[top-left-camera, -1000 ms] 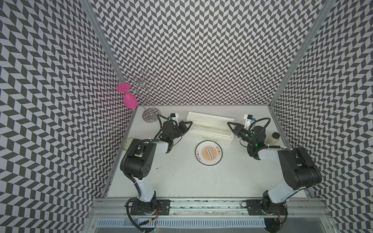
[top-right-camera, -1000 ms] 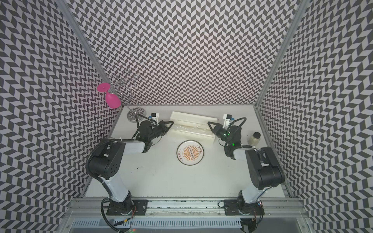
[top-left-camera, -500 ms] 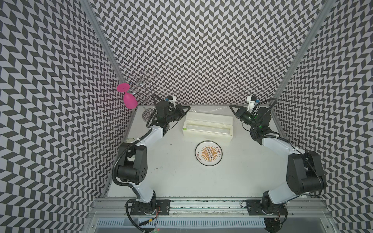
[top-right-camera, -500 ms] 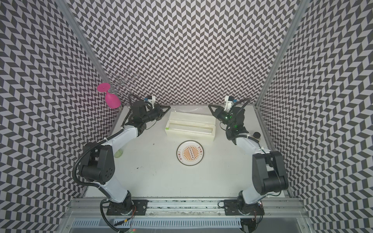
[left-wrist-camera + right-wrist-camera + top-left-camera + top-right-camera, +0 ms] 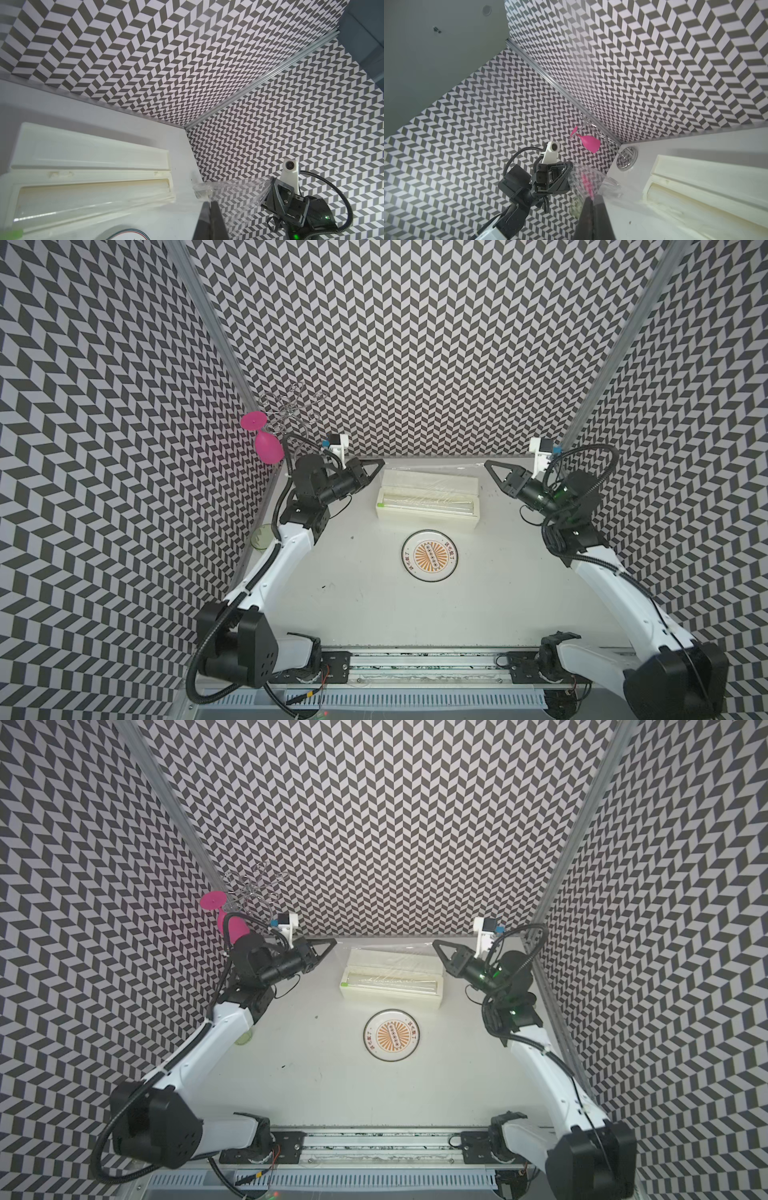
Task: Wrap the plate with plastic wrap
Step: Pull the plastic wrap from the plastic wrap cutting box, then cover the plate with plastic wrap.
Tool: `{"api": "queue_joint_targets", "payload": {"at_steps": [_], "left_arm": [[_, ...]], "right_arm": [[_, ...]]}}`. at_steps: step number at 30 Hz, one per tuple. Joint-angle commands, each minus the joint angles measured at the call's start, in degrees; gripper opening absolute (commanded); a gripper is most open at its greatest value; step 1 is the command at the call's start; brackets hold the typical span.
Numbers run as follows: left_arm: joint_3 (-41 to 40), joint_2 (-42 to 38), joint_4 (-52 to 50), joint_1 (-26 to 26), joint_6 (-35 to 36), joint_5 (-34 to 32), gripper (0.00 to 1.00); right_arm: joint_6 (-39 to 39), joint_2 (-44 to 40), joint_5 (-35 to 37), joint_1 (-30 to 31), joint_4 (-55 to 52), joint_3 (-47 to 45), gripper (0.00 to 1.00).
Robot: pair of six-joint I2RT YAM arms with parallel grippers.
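Observation:
The plate (image 5: 431, 556) (image 5: 392, 1034) lies flat on the white table, in front of the open cream dispenser box (image 5: 428, 506) (image 5: 392, 979). A sheet of plastic wrap (image 5: 432, 477) (image 5: 390, 952) runs from the box's roll up to both grippers and hangs stretched between them over the box. My left gripper (image 5: 381, 460) (image 5: 209, 202) is shut on its left corner. My right gripper (image 5: 486, 463) (image 5: 592, 196) is shut on the right corner. In the left wrist view the plastic wrap (image 5: 239, 187) spans across to the other gripper, and the plate's rim (image 5: 128, 235) peeks in.
A wire rack (image 5: 291, 406) with a hanging pink glass (image 5: 268, 445) stands at the back left corner, close behind my left arm. Its round metal base (image 5: 628, 156) shows in the right wrist view. A greenish round object (image 5: 262, 537) lies by the left wall.
Both grippers have risen beside the box and moved back toward the rear wall, drawing the film up and out. The plate has not moved.

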Motion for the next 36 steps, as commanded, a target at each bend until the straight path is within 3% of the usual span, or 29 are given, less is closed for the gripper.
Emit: {"api": "queue_joint_targets", "payload": {"at_steps": [1,8,17,23,36], "left_arm": [[-7.2,-7.0,-4.1,-0.9,2.7,-0.2,0.0],[-23.3,-18.8,-13.2,-6.0,4.7,-7.0,0.0],[-35.7,-23.8,-18.1,-14.5,4.1,-14.6,0.0],[-38.7,-22.8,-19.5,-16.6,5.0,-17.6,0.0],[-40.8,-19.9,-22.9,-18.4,4.3,-20.7,0.0]], "right_arm": [[-4.1,-8.0,0.0,0.7,-8.4,-5.0,0.0],[-3.9,-22.2,4.2,4.6,-24.5,-18.5,0.0],[0.9,-31.4,14.2,13.9,-42.9,-26.5,0.0],[5.1,-30.1,18.4,17.2,-52.2,-30.2,0.0],[11.5,-20.8,26.2,23.8,-48.9,-30.9,0.0]]}}
